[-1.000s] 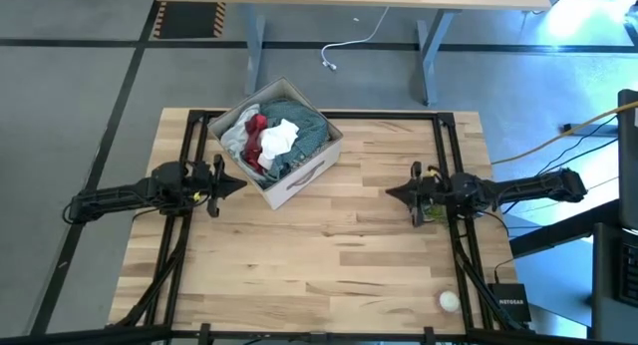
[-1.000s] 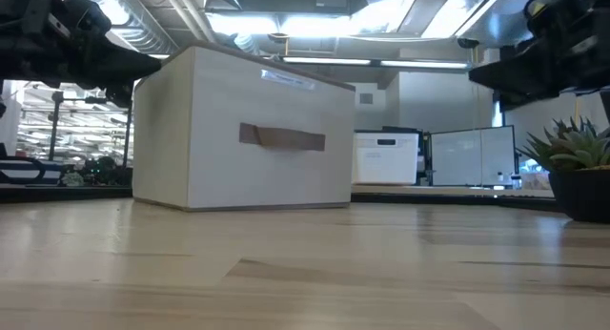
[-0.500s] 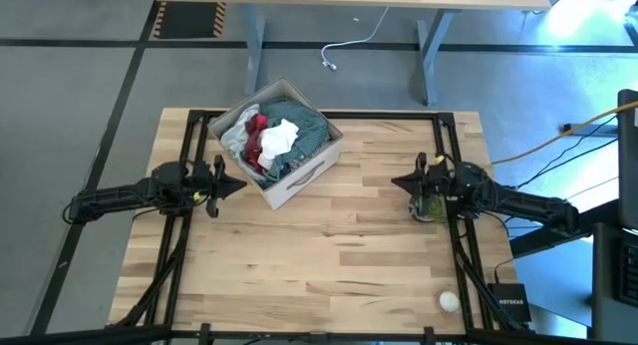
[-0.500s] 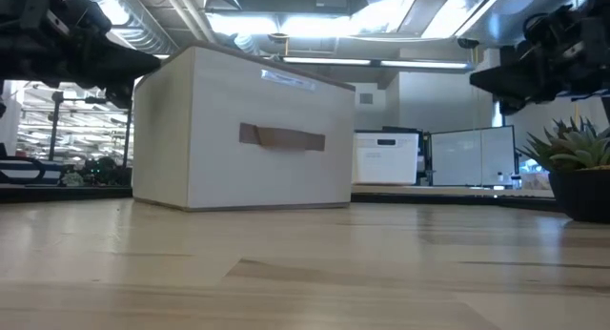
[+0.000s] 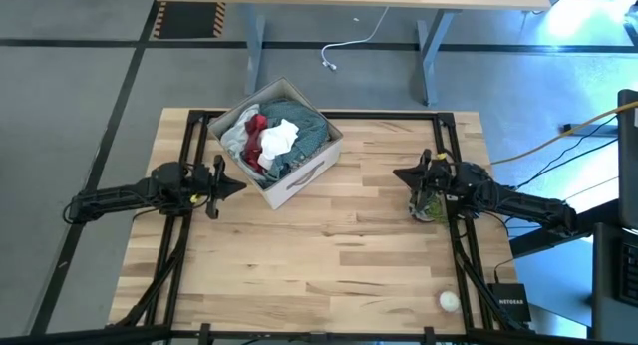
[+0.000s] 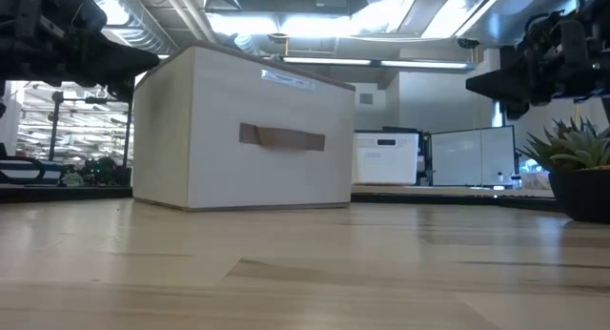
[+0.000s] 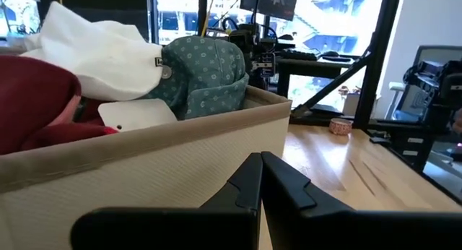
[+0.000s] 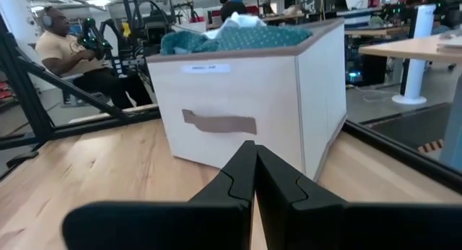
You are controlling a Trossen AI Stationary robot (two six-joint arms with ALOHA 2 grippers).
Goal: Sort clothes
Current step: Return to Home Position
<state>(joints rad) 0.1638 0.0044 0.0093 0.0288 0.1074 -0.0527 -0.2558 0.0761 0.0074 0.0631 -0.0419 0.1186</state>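
The clothes [image 5: 271,136] lie heaped in the beige cardboard box [image 5: 299,173] at the table's far left: teal-green, white, dark red and grey pieces show. In the left wrist view the teal-green [image 7: 206,73], white [image 7: 94,48] and dark red [image 7: 32,105] pieces rise above the box rim. My left gripper [image 5: 239,184] is shut and empty, just left of the box. My right gripper [image 5: 397,174] is shut and empty, held above the table near its right edge, pointing at the box [image 8: 245,105].
A small round white-topped thing [image 5: 449,301] lies near the table's near right corner. A potted plant [image 5: 431,207] stands under my right arm at the right edge. Dark frame rails run along the table's sides. A seated person [image 8: 72,55] shows beyond the table.
My right gripper has gone a little toward the table's far edge and the box, and its arm has swung so that it now slants from the near right. The left arm and the clothes have kept still.
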